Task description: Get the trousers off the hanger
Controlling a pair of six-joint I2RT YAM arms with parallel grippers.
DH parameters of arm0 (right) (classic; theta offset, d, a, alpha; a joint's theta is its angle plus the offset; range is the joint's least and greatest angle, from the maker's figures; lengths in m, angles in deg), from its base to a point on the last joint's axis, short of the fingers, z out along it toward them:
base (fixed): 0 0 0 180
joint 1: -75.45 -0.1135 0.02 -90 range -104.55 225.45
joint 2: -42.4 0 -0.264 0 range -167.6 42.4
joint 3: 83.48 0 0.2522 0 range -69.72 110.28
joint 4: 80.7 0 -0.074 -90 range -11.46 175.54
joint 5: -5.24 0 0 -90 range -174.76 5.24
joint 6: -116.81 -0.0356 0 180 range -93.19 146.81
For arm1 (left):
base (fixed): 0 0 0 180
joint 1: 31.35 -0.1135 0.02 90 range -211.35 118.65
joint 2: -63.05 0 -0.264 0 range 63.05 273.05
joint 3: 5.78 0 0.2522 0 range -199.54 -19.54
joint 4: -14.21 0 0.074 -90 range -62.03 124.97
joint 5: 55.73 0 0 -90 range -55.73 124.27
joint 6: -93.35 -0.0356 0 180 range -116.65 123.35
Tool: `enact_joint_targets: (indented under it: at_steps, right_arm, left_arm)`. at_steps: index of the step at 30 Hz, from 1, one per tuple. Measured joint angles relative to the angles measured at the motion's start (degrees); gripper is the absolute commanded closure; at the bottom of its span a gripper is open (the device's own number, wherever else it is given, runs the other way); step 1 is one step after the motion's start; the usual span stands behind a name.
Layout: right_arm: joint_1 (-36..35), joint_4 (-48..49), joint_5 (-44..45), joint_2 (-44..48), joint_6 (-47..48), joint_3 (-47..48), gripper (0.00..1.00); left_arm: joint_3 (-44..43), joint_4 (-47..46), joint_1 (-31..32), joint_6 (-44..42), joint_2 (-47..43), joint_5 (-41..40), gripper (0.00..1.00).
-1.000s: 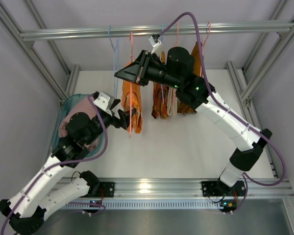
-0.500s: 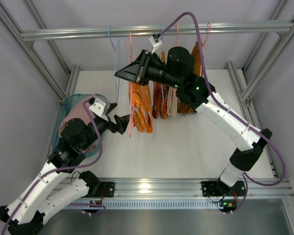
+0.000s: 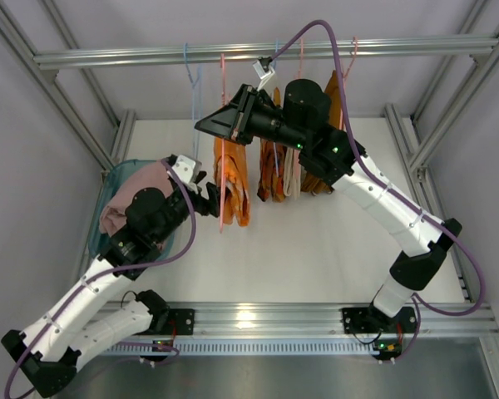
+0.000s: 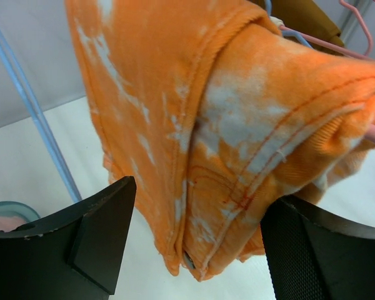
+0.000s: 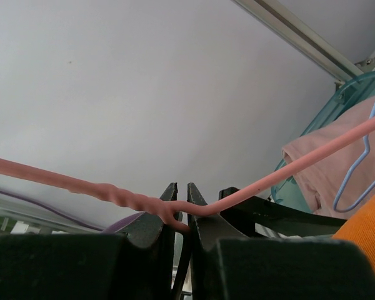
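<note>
- Under the rail point(image 3: 150, 56) that runs across the far side of the worktop point(image 3: 316, 241), the orange trousers point(image 3: 233, 187) hang folded over the bar of a pink hanger point(image 3: 223, 91), left of the middle.
- Up close, the orange trousers point(image 4: 225, 125) show pale whitish blotches and stitched seams, and the folded end hangs lowest.
- The left gripper point(image 3: 209, 199) reaches in from the left at the level of the cloth's lower part.
- In its own view the left gripper point(image 4: 200, 200) stands wide open, one finger on each side of the hanging fold. Whether either finger touches the cloth I cannot tell.
- The right gripper point(image 3: 219, 125) is up near the rail, closed on the pink hanger.
- In the wrist view the right gripper point(image 5: 182, 187) pinches the pink hanger point(image 5: 69, 181) at its twisted wire, with the fingers nearly together.
- The pink trousers point(image 3: 129, 204) lie bunched in a teal basket point(image 3: 94, 233) at the worktop's left edge, partly hidden by the left arm.
- A bare blue hanger point(image 3: 195, 83) hangs on the rail just left of the pink one.
- To the right hang a patterned orange garment point(image 3: 276, 170) and a brown garment point(image 3: 333, 96), partly behind the right arm.
</note>
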Motion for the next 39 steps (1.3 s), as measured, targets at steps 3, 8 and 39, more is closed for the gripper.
enact_joint_targets:
  at_steps: [3, 8, 39]
  right_arm:
    - [0.0, 0.0, 0.0, 0.0, -0.1, 0.0, 1.0]
    - [0.1, 0.1, 0.0, 0.0, -0.1, 0.0, 1.0]
    - [1.2, 4.5, -1.3, 4.0, 0.6, -6.6, 1.0]
  left_arm:
    - [0.0, -0.8, 0.0, -0.2, 0.0, -2.9, 0.24]
    - [0.0, -4.4, 0.0, -2.9, 0.2, -5.9, 0.25]
    - [-2.6, -19.8, 0.3, -14.7, 10.0, -1.1, 1.0]
